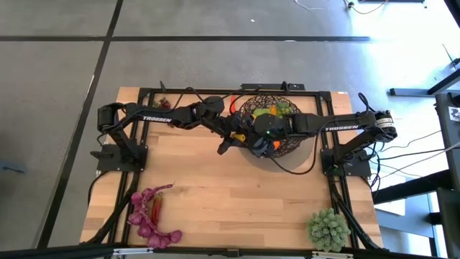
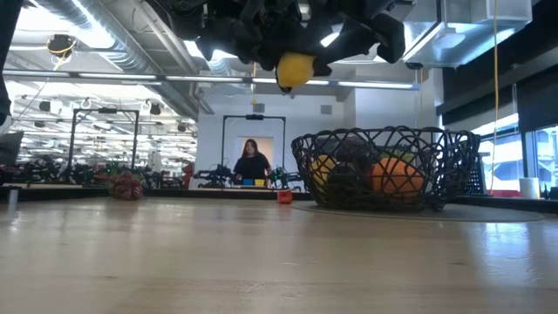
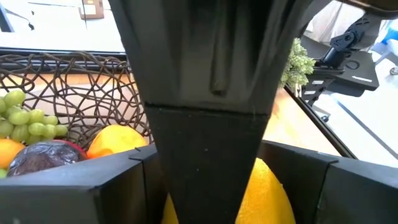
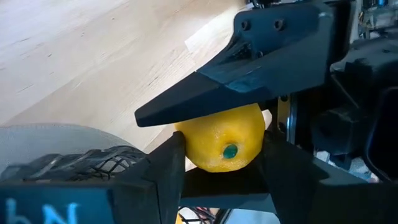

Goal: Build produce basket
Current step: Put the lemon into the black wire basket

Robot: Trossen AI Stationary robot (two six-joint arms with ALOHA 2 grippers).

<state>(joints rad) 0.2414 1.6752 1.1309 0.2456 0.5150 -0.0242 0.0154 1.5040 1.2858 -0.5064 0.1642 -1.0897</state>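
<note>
Bright overhead light, blurred wrist foregrounds.

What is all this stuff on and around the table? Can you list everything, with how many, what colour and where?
basket: one, dark brown open weave, far side of the table toward the right.
produce in the basket: green grapes, an orange fruit, yellow fruit, a dark purple piece.
lemon: one, yellow with a green sticker, in the air beside the basket, between both grippers.
purple onions with a red chilli: one string, near left corner.
spiky plant ball: one, pale green, near right corner.
table: one, light wood.
person: one, in dark clothes, far back in the room.
left gripper: on the lemon.
right gripper: on the lemon.
</note>
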